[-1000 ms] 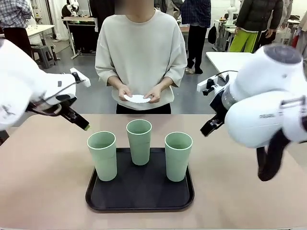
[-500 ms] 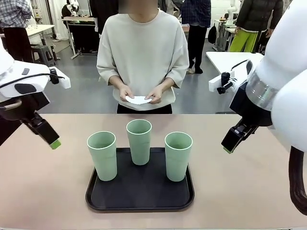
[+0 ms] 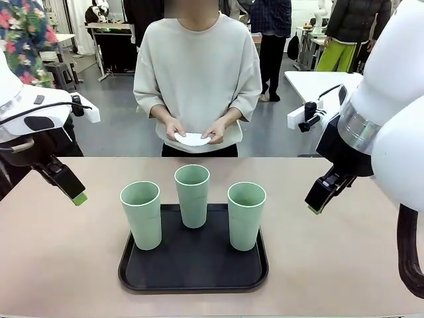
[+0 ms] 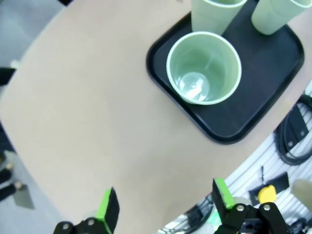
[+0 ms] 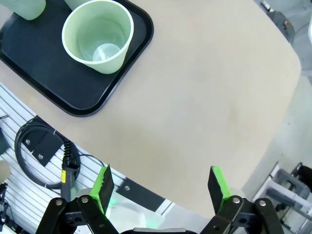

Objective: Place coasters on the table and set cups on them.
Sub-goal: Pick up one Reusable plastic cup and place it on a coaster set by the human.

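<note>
Both arms have swung outward since a second ago, from near the cups to the side edges of the frame. The cups and the person's hands have hardly shifted.

The coasters (image 3: 192, 138) are a small white stack held between the person's hands (image 3: 173, 127) at upper centre of the front view, above the far edge of the counter (image 3: 59, 265). None lies on the tan top yet.

All three cups stand upright and empty on the black tray (image 3: 192, 275) at lower centre. The left cup (image 3: 141, 215) and right cup (image 3: 246, 216) sit nearer the camera, and the middle cup (image 3: 192, 196) sits farther back.

As I judge it, the task has barely begun. Every coaster has yet to be laid down, and every cup has yet to be lifted off the tray and set on one.

The left fingers (image 3: 73, 192) hover at middle left, well clear of the left cup. The right fingers (image 3: 318, 199) hover at middle right, apart from the right cup. Each wrist view shows its pair spread wide over bare counter, with nothing between the green pads.
</note>
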Controlling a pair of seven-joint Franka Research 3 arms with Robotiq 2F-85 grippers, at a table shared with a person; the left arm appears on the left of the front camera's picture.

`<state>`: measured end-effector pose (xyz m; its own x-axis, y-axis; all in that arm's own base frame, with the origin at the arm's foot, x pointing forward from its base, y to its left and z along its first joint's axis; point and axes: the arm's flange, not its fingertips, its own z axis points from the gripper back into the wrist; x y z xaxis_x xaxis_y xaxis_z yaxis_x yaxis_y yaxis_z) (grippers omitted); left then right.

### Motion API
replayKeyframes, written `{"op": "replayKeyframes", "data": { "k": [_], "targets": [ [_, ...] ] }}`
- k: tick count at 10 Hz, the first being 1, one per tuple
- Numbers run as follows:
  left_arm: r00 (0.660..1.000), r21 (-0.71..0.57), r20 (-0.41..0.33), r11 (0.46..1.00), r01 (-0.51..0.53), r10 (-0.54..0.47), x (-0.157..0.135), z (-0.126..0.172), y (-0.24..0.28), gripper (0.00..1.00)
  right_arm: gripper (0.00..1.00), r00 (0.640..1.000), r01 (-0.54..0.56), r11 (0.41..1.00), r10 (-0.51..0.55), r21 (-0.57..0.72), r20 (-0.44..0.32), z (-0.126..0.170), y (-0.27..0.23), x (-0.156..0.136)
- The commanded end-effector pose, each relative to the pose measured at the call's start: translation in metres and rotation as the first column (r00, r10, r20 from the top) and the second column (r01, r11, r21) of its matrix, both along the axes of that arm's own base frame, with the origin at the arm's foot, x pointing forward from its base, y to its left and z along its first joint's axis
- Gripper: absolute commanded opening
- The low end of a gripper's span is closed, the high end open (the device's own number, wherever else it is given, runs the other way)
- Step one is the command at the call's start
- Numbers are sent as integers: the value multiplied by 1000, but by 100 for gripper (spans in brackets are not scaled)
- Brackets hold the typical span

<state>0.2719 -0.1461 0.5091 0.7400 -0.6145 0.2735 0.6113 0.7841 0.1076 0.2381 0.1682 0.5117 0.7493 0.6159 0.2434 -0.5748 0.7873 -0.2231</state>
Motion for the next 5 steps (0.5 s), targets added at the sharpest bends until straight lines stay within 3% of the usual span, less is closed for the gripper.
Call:
{"op": "replayKeyframes", "data": {
  "k": [1, 2, 3, 4, 5],
  "targets": [
    [1000, 0, 0, 1000, 0, 0, -2, 1, 1, 100, 100, 1000, 0, 1000, 0, 2, 4, 1, 0, -1],
    [1000, -266, 0, 964, -25, 27, -3, 31, 36, 100, 100, 998, 45, 949, -33, 312, -44, 29, -38, -5],
    [998, -438, -10, 896, -65, 68, -9, 47, 61, 100, 100, 992, 122, 775, -73, 620, -104, 46, -84, -15],
    [985, -646, -54, 746, -158, 162, -16, 62, 100, 100, 100, 981, 191, 575, -150, 796, -127, 49, -119, -24],
    [973, -752, -129, 622, -220, 189, -23, 62, 129, 100, 100, 974, 210, 475, -179, 855, -140, 46, -140, -37]
  ]
}}
